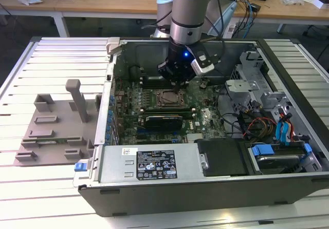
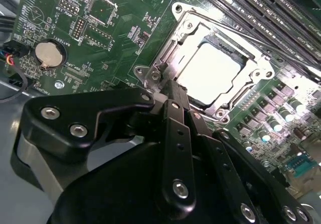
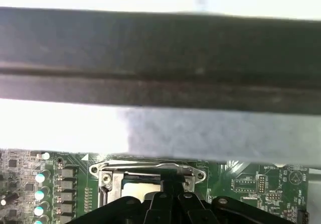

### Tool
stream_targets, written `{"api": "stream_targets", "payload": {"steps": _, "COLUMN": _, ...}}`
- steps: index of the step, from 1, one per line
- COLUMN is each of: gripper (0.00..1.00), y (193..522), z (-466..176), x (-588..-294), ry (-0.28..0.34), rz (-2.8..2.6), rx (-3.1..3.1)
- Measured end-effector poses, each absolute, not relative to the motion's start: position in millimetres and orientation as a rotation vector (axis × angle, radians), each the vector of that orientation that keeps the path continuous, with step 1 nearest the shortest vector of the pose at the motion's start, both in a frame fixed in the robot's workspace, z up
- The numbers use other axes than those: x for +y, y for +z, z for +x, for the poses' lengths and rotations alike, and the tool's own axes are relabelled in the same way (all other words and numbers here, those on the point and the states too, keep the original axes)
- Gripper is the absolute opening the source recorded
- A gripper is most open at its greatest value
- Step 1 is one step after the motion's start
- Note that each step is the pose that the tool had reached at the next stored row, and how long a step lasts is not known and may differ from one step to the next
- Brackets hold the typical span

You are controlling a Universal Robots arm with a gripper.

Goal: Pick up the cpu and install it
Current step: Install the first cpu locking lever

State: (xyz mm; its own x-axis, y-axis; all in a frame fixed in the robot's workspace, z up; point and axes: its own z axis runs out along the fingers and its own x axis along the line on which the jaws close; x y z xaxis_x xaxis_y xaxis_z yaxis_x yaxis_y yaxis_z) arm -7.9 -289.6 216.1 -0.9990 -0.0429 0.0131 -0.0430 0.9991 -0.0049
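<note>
The cpu [image 2: 208, 73] is a pale silver square lying flat inside the open metal socket frame [image 2: 220, 111] on the green motherboard [image 1: 205, 118]. In the first wrist view the cpu [image 3: 139, 192] shows just beyond the fingertips. In the exterior view the socket [image 1: 168, 99] sits mid-board inside the open computer case. My gripper [image 2: 169, 86] hangs right above the socket's far edge with its black fingers pressed together and nothing between them. From outside, the gripper [image 1: 176, 84] points straight down at the socket.
A long black expansion card [image 1: 164, 120] lies just in front of the socket. Memory slots [image 2: 271, 13] run behind it, a coin battery [image 2: 48, 53] sits to one side. The case wall [image 3: 160, 58], a drive cage [image 1: 257, 85] and a grey plastic fixture [image 1: 51, 131] surround the area.
</note>
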Motion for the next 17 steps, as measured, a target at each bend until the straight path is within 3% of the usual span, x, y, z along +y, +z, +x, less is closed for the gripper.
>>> {"api": "stream_targets", "payload": {"steps": 17, "gripper": 0.11, "y": 219.8, "z": -7.9, "x": -302.6, "ry": 0.043, "rz": 0.063, "rx": -3.127}}
